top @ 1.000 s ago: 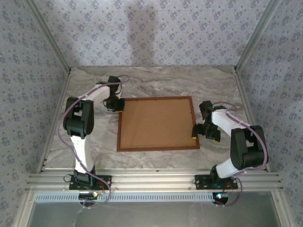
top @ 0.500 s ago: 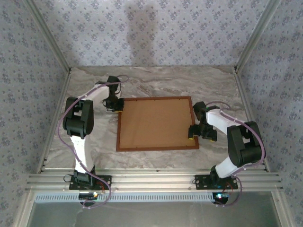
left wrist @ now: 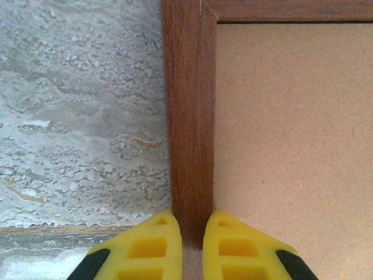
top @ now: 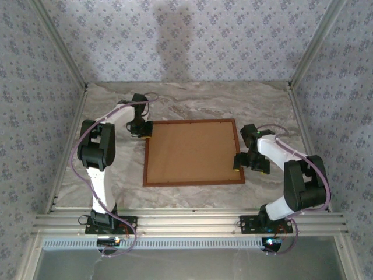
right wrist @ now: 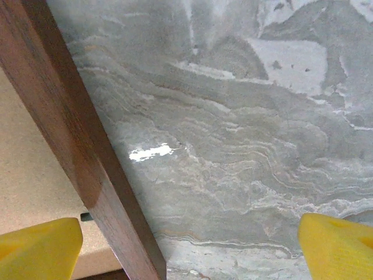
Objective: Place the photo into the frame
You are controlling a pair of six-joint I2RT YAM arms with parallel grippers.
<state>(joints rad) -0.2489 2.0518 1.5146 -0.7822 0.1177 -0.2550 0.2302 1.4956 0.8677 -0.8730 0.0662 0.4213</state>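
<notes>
The reddish-brown wooden frame [top: 192, 121] is clamped by the left pincer [left wrist: 192, 226]. Its right bar is straddled by the wide-open right pincer [right wrist: 186, 236].

Left gripper [left wrist: 192, 224] jaws pinched tight, right gripper [right wrist: 189, 242] jaws wide (wrists seemingly down).

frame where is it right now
In the top view, the frame lies flat on the table, left gripper at its far-left corner, open right gripper straddling its right bar.

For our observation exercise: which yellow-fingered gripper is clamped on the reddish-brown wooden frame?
The left gripper, shut on the frame at its left bar; the right gripper stands wide open.
</notes>
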